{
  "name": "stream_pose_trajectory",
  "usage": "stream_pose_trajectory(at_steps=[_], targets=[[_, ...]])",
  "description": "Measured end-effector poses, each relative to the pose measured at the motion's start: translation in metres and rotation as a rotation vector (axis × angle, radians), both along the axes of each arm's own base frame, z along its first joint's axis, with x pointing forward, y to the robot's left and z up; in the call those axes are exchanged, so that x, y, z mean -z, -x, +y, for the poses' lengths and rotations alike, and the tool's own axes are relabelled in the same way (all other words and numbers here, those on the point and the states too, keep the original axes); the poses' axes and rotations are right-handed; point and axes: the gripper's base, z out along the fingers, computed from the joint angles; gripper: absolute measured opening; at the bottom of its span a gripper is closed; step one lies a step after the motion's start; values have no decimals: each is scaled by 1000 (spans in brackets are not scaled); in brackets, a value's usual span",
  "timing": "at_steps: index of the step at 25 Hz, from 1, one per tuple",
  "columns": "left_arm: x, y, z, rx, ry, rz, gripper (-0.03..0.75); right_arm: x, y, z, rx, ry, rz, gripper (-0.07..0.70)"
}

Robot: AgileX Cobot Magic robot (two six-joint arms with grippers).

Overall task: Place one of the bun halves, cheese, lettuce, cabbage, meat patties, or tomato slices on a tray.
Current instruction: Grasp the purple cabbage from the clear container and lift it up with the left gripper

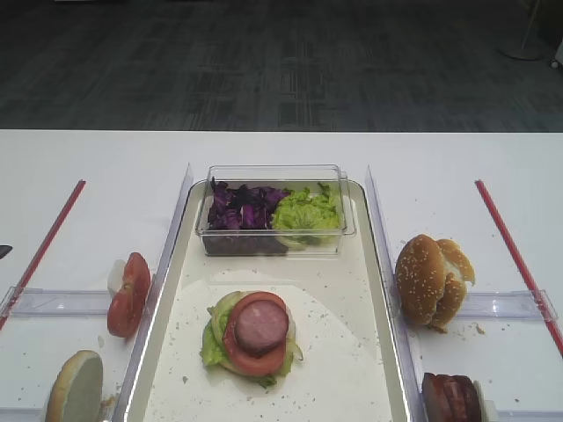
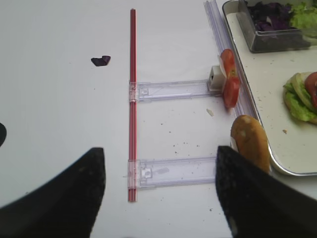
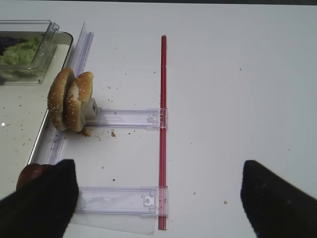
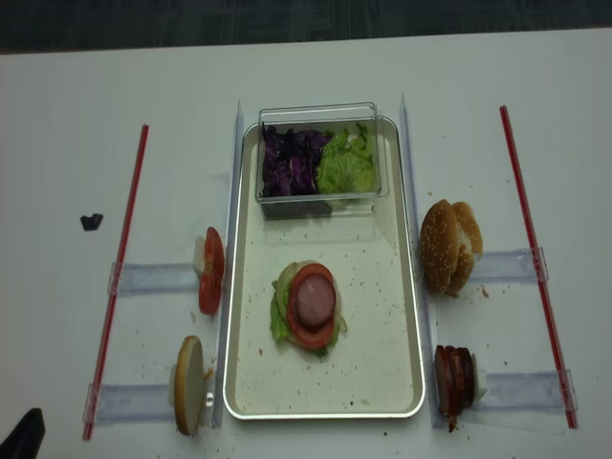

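Note:
On the cream tray [image 4: 382, 373] lies a stack of lettuce, a tomato slice and a meat patty [image 4: 313, 301]. A clear box [image 4: 320, 115] at its far end holds purple cabbage [image 4: 292, 163] and lettuce [image 4: 346, 164]. Left of the tray stand tomato slices [image 4: 210, 271] and a bun half [image 4: 187, 384]. On the right stand bun halves [image 4: 448, 247] and meat patties [image 4: 454, 378]. The cheese is out of view. My left gripper [image 2: 161, 198] hovers open over the table beside the left bun half [image 2: 250, 141]. My right gripper [image 3: 158, 198] is open and empty, right of the patties [image 3: 32, 173].
Red strips [image 4: 120, 277] [image 4: 535, 258] run along both sides of the table. Clear plastic holders [image 4: 143, 279] [image 4: 512, 263] join them to the rails beside the tray. A scrap of purple cabbage [image 4: 91, 221] lies on the table at far left. Crumbs speckle the tray.

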Motion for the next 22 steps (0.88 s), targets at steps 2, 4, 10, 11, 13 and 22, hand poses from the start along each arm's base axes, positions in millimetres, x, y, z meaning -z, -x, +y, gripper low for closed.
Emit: stream_pose_trajectory(at_steps=[2,4,10,11,13,22], targets=[[0,0,0,0,0,0,439,0,0,0,0,0,0,678],[0,0,0,0,0,0,439,0,0,0,0,0,0,678],[0,0,0,0,0,0,439,0,0,0,0,0,0,678],[0,0,0,0,0,0,439,0,0,0,0,0,0,678],[0,0,0,0,0,0,439,0,0,0,0,0,0,678],[0,0,0,0,0,0,439,0,0,0,0,0,0,678]])
